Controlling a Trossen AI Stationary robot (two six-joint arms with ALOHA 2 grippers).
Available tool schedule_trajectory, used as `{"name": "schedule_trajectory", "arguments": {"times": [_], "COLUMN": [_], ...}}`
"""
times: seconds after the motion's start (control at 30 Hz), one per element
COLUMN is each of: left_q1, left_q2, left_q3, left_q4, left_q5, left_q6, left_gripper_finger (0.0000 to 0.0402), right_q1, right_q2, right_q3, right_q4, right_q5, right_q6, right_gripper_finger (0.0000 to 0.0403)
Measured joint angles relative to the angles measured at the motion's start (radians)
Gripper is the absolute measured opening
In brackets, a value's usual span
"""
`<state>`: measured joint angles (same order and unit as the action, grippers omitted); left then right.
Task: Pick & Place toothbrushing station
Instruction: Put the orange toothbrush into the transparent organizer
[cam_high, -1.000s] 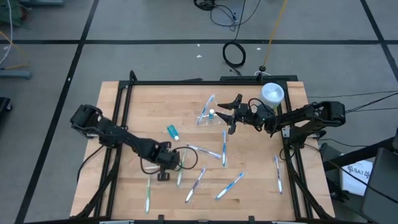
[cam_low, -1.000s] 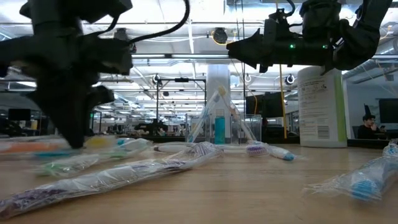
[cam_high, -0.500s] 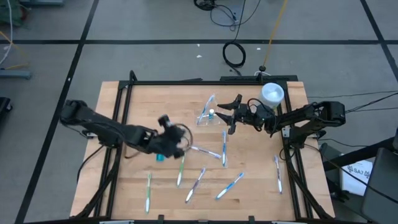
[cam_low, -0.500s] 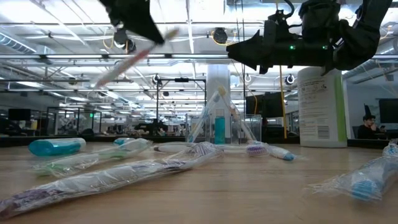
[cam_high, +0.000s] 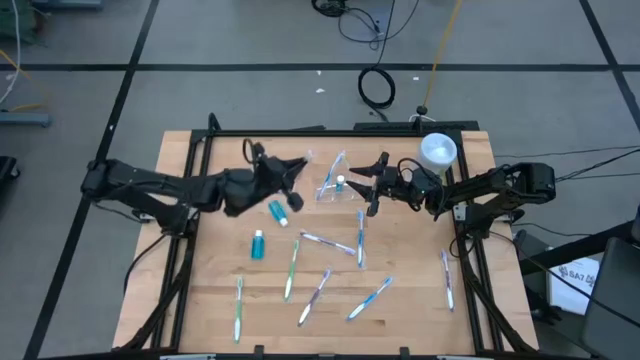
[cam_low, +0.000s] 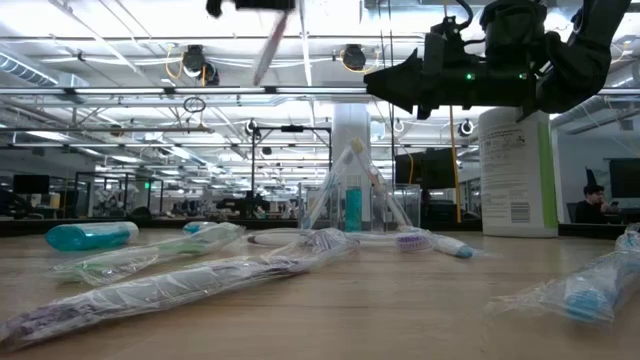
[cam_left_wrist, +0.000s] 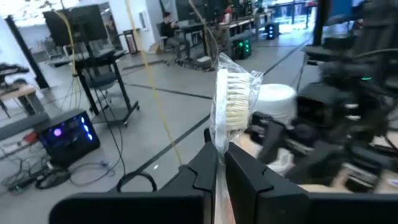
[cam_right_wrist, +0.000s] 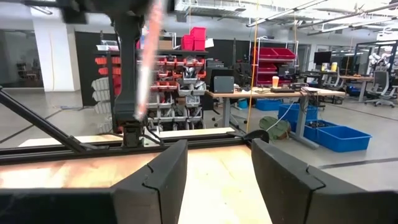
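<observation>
The left gripper (cam_high: 283, 172) was raised above the table (cam_high: 200, 290), left of the clear cup (cam_high: 333, 185), its fingers (cam_left_wrist: 205, 168) clamped on a wrapped toothbrush (cam_left_wrist: 233, 102) with the bristle head sticking up past them. Below it on the wood lay two teal tubes (cam_high: 258, 245) and several loose toothbrushes (cam_high: 322, 290). The cup stood mid-table with brushes leaning inside. Just right of the cup, the right gripper (cam_high: 365, 183) hovered with its fingers (cam_right_wrist: 155, 177) apart and empty. A white container (cam_high: 438, 152) stood by the far right corner, and one more brush (cam_high: 447, 277) lay near the right edge
</observation>
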<state>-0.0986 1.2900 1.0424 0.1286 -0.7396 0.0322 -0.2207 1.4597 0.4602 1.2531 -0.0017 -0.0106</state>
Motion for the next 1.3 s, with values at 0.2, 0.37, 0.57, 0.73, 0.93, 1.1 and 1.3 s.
{"name": "schedule_trajectory", "arguments": {"times": [0.2, 0.37, 0.57, 0.73, 0.93, 1.1, 1.3], "left_q1": [0.160, 0.269, 0.295, 0.295, 0.294, 0.295, 0.297], "left_q2": [0.004, 0.075, 0.239, 0.358, 0.456, 0.506, 0.558], "left_q3": [-0.223, -0.392, -0.426, -0.412, -0.411, -0.407, -0.382], "left_q4": [0.410, 0.811, 0.972, 1.123, 1.191, 1.242, 1.209], "left_q5": [0.173, 0.399, 0.417, 0.434, 0.428, 0.424, 0.424], "left_q6": [0.012, -0.056, -0.067, -0.085, -0.112, -0.119, -0.095], "left_gripper_finger": [0.0006, 0.0017, 0.0006, 0.0017, 0.0006, 0.0017, 0.0005], "right_q1": [0.000, -0.003, -0.009, -0.009, -0.009, -0.009, -0.010], "right_q2": [0.000, 0.000, 0.000, 0.000, 0.000, 0.000, 0.000], "right_q3": [0.000, 0.000, 0.000, 0.000, 0.000, 0.000, 0.000], "right_q4": [0.004, 0.006, 0.006, 0.007, 0.006, 0.006, 0.006], "right_q5": [0.000, 0.000, 0.004, 0.004, 0.004, 0.005, 0.005], "right_q6": [0.000, -0.001, -0.001, -0.003, -0.004, -0.004, -0.004], "right_gripper_finger": [0.0171, 0.0171, 0.0171, 0.0171, 0.0171, 0.0171, 0.0171]}}
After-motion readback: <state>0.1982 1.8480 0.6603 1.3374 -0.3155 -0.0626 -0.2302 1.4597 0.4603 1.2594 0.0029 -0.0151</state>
